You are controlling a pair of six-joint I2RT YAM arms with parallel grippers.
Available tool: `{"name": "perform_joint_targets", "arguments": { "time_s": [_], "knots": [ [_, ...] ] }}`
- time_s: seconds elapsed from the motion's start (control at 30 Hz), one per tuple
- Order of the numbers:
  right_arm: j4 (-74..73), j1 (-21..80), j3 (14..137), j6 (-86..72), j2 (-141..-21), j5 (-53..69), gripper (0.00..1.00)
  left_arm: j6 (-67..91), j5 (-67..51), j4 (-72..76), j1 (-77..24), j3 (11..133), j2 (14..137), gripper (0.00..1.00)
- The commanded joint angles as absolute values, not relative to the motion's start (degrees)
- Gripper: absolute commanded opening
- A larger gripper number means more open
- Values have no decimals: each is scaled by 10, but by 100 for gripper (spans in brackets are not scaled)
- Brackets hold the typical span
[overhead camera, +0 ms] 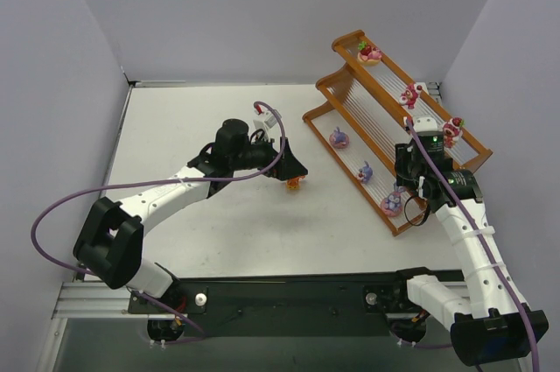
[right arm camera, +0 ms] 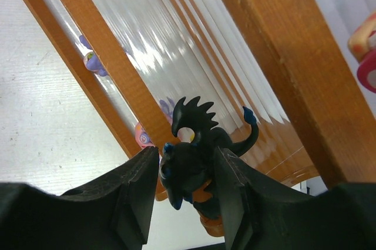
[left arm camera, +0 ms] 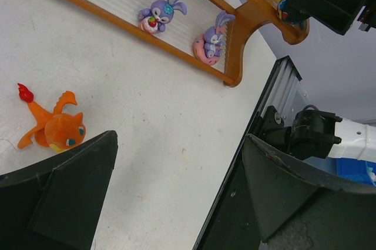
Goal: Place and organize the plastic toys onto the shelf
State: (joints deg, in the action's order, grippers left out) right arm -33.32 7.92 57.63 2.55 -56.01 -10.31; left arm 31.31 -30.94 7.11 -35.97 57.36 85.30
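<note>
On the left, the left hand (overhead camera: 290, 169) hangs with fingers wide apart and nothing between them, high above the orange toy (left arm camera: 56, 129) lying on the worktop (overhead camera: 201, 109) (tipped on its side, by the look of it), well short of the shelf (right arm camera: 282, 56). Over on the right, the right hand (right arm camera: 185, 179) is clamped on the black winged toy (right arm camera: 194, 156), holding it above the white slats (right arm camera: 194, 38). I'd say lower it straight, feet onto the slats, clear of the purple toys (left arm camera: 161, 15), and only then part the fingers.
</note>
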Motion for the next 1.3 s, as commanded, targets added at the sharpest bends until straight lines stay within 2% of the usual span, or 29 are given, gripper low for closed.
{"name": "perform_joint_targets", "arguments": {
  "time_s": [0.0,0.43,0.83,1.03,1.27],
  "knots": [
    [-326,77,580,17,-553,-115,43,309,-317,96,-360,599,853,97],
    [-361,139,590,0,-521,-135,43,308,-323,94,-360,613,865,98],
    [-383,154,552,-31,-503,-178,37,304,-331,89,-360,623,877,97],
    [-388,154,542,-38,-501,-190,29,302,-332,86,-360,623,877,97],
    [-388,155,540,-46,-509,-199,7,299,-331,83,-360,626,878,97]
  ]
}}
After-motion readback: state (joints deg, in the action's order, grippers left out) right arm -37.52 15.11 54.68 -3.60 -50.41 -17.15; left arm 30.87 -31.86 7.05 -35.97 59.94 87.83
